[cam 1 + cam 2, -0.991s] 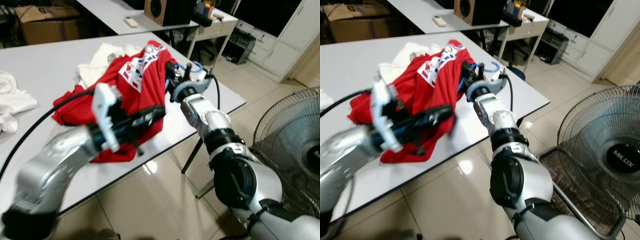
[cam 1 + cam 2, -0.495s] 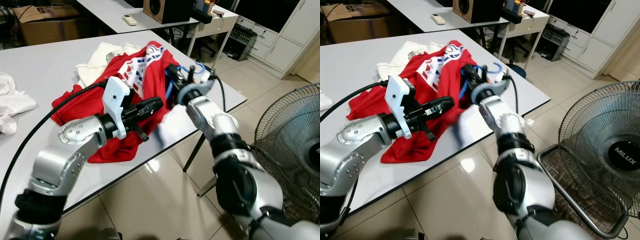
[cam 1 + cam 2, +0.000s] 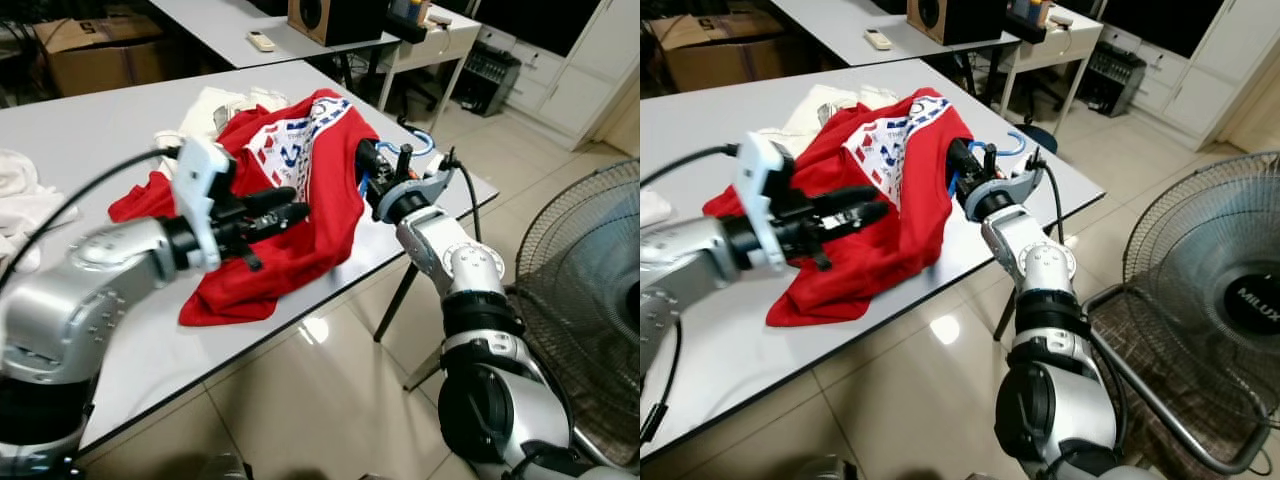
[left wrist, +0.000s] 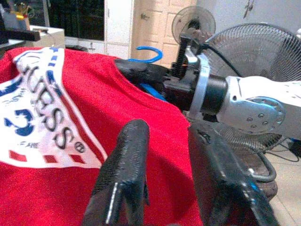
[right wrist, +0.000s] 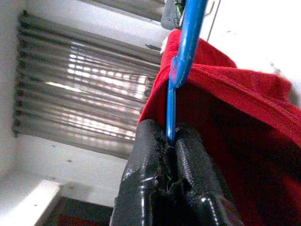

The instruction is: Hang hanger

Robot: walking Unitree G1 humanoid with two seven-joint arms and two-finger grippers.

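step: hanger grasped, not yet hung | right gripper point(image 5: 170, 155) pinching blue hanger point(image 5: 181, 61) inside red shirt point(image 3: 290, 210) on table point(image 3: 90, 130) | left gripper point(image 4: 174, 183) spread, hovering over shirt | next: lift clear, locate a rail

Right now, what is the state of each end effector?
Left end effector: open, hovering over the red shirt.
Right end effector: closed on the blue hanger.

Glossy tile floor point(image 3: 330, 390), grey tables point(image 3: 90, 130), big fan point(image 3: 1230, 290) at right, white cabinets point(image 3: 585, 70), cardboard box point(image 3: 95, 50) at back.
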